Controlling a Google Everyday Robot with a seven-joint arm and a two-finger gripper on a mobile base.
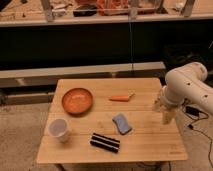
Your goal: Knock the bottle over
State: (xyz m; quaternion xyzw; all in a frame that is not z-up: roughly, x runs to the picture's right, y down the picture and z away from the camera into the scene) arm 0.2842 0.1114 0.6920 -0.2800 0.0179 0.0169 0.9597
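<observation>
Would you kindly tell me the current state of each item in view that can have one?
claw: over the table; contact unclear.
white cup: upright, opening upward.
orange bowl: right way up.
blue sponge: lying flat.
black striped object: lying flat.
orange carrot-like piece: lying flat.

The robot's 1 white arm (194,87) enters from the right edge of the view, its thick rounded segments bending at a bulky joint high on the right. From there the wrist (171,96) turns downward and to the left. The gripper (167,116) hangs below the wrist, pointing roughly straight down, low at the right side of the view.
</observation>
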